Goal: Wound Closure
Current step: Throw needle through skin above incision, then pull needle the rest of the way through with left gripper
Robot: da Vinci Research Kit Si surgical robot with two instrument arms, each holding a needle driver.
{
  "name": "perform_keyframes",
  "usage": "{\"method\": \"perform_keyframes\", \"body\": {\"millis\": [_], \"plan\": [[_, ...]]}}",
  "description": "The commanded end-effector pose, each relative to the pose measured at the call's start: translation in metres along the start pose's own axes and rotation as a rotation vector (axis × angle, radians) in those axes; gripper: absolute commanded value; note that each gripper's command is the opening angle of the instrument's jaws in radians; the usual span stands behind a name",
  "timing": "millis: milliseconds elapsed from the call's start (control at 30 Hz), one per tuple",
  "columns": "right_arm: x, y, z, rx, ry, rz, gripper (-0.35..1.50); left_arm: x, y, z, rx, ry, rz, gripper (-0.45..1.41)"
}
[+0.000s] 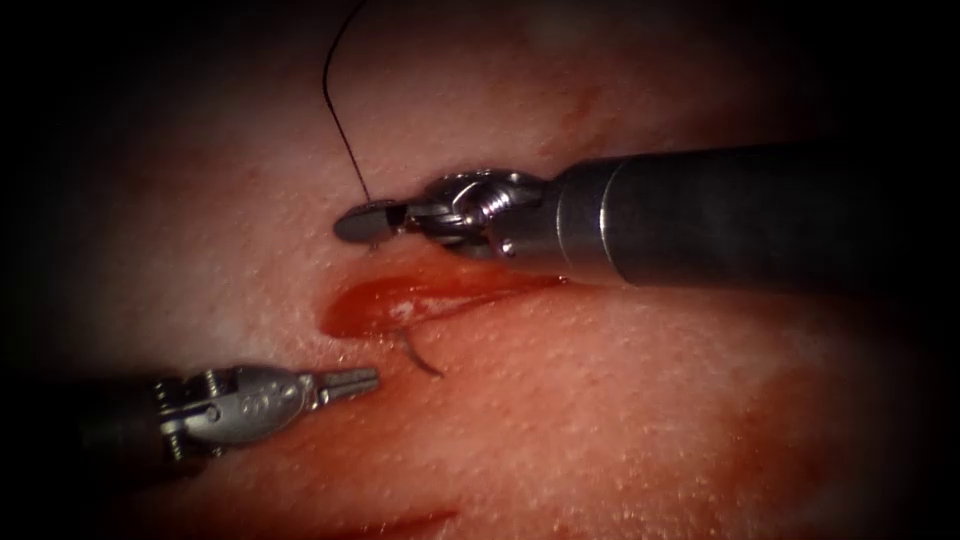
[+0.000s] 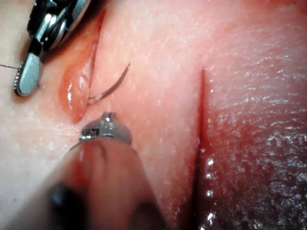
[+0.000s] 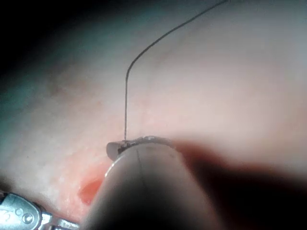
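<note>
The cut (image 1: 420,295) lies open and red in the tissue (image 1: 620,400). My right tool (image 1: 365,222) reaches in from the right and rests on the far edge of the cut, jaws shut on the tail end of the curved needle. The needle passes under the cut, and its pointed end (image 1: 420,355) sticks out of the tissue on the near edge; the same point (image 2: 112,86) rises beside the cut (image 2: 79,88). Dark thread (image 1: 335,110) runs up from the right jaws; it also shows as thread (image 3: 125,105). My left tool (image 1: 350,382) sits just left of the needle point, jaws shut on nothing.
A second thin red slit (image 1: 400,525) marks the tissue near the front edge, and the same slit (image 2: 201,143) runs beside the left tool's shaft (image 2: 103,182). The right tool's thick shaft (image 1: 720,215) covers the tissue right of the cut. Red fluid wets the cut.
</note>
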Motion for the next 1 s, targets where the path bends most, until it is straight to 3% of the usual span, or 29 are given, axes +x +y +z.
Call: {"method": "perform_keyframes", "body": {"millis": [33,167,233,267,333,367,500,533,600,1000], "plan": [[-0.0003,-0.0005,0.0,0.001,-0.023,0.009,-0.35,0.0,0.0001,0.0009,0.0,0.0,0.0,-0.21],[-0.0011,-0.0014,-0.0009,0.023,-0.06,0.041,-0.35,0.0001,0.0001,0.001,0.002,0.0,-0.008,-0.21],[-0.0009,-0.0016,-0.0013,0.059,-0.045,0.051,-0.35,0.0003,0.0002,0.0011,0.002,0.002,0.014,-0.13],[-0.0005,-0.0016,-0.0015,0.083,-0.018,0.039,-0.15,0.0004,0.0003,0.0013,0.006,0.014,0.034,-0.08],[0.0008,-0.0013,-0.0021,0.136,0.058,-0.045,0.71,0.0011,0.0004,0.0016,0.019,0.064,0.098,0.19],[0.0008,-0.0013,-0.0021,0.136,0.058,-0.045,0.71,0.0011,0.0004,0.0016,0.019,0.064,0.098,0.19],[0.003,-0.0002,-0.0029,0.137,0.12,-0.14,1.08,0.0025,0.0004,0.0015,0.033,0.12,0.167,0.39],[0.0039,0.0005,-0.0034,0.124,0.161,-0.163,1.1,0.0032,0.0001,0.0014,0.04,0.137,0.199,0.54],[0.0048,0.0014,-0.0043,0.102,0.192,-0.186,1.1,0.0041,-0.0002,0.0012,0.051,0.147,0.224,0.61],[0.0062,0.0033,-0.0082,0.102,0.286,-0.175,1.06,0.005,0.0,0.0035,0.038,0.155,0.268,0.47]]}}
